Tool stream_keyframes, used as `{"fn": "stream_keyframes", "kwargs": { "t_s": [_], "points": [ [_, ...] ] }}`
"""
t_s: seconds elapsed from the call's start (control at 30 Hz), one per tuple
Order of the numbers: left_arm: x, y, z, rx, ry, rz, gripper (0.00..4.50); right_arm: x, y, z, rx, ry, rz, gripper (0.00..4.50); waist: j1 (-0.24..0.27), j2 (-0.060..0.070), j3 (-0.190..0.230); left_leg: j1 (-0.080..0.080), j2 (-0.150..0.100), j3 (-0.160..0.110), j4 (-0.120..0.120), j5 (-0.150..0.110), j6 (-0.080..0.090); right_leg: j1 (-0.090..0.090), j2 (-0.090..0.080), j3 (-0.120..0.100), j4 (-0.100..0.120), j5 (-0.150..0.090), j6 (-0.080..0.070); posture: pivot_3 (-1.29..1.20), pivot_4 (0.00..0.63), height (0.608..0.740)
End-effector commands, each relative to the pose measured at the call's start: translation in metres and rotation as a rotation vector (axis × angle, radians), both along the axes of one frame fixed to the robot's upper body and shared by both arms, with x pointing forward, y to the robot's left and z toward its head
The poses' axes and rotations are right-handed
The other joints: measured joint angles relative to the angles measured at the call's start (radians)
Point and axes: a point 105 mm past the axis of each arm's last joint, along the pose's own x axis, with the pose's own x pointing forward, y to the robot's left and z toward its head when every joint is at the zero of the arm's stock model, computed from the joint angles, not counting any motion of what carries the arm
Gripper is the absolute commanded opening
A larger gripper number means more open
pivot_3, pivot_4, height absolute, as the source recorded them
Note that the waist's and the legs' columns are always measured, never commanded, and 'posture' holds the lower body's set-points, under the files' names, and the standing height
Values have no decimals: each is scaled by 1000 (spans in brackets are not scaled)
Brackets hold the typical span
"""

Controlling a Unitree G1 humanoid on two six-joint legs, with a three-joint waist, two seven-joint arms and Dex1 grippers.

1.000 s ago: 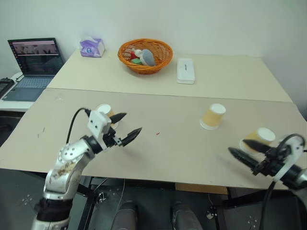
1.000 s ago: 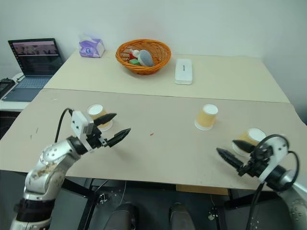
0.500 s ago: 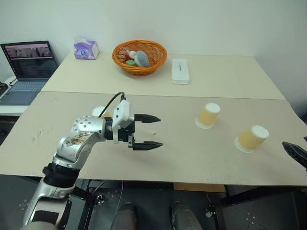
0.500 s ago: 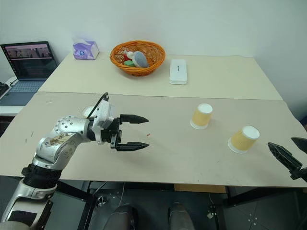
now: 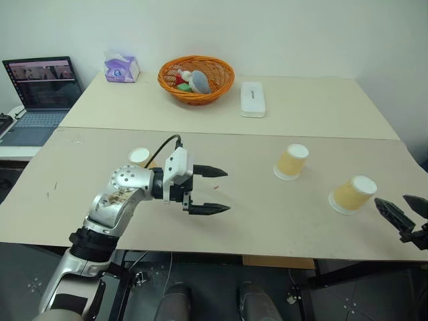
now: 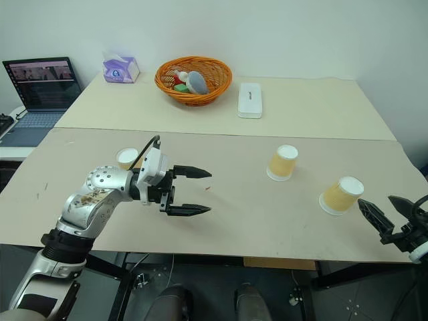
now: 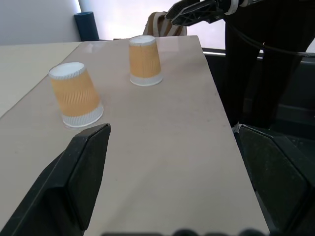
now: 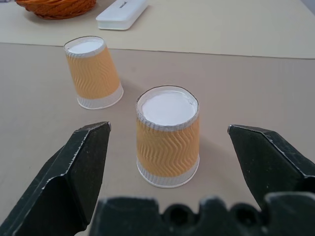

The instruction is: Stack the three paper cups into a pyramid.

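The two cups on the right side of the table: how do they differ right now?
The middle cup stands farther from the right gripper; the near-edge cup sits just ahead of that open gripper, lined up between its fingers. Both are upside down, tan, unstacked, untouched.

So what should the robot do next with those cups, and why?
Probably ease the open right gripper forward around the nearest cup. That cup stands upside down, centred between the spread fingers but untouched, apart from the second cup, and nothing is stacked yet.
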Motion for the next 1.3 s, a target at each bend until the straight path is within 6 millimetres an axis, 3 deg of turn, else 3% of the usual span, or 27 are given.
{"fn": "stream_keyframes", "kwargs": {
  "t_s": [0.03, 0.23, 0.6, 0.83, 1.07, 1.3],
  "points": [
    [-6, 1, 12, -23, -53, 16, 4414, 10, 1, 11, -37, -35, 25, 4500, 0, 0, 0, 0, 0, 0, 0, 0, 0, 0, 0, 0, 0, 0, 0, 0, 150, 675],
    [-4, 5, 14, -28, -48, 61, 4414, 24, 10, 8, -20, -26, 77, 4500, 0, 0, 0, 0, 0, 0, 0, 0, 0, 0, 0, 0, 0, 0, 0, 0, 150, 675],
    [-7, 8, 18, -39, -45, 86, 4414, 28, 6, 7, -16, -24, 80, 4500, 1, 0, 0, 0, 0, 0, 0, 0, 0, 0, 0, 0, -1, 0, 0, 0, 150, 675],
    [-6, 9, 23, -47, -39, 96, 4414, 33, 14, -5, -8, -4, 103, 4500, -1, 0, 0, 0, 0, 0, 0, 0, 0, 0, 0, 0, 0, 0, 0, 0, 150, 675],
    [-7, 8, 27, -58, -35, 103, 4414, 45, 7, -16, -33, 21, 93, 4500, 0, 0, 0, 0, 0, 0, 0, 0, 0, 0, 0, 0, -1, 0, 0, 0, 150, 675],
    [-9, 11, 29, -68, -25, 122, 4414, 60, -1, -11, -60, -6, 82, 4500, 0, 0, 0, 0, 0, 1, 0, 0, 0, 0, 0, 0, 0, 0, 0, 0, 150, 675]
  ]
}}
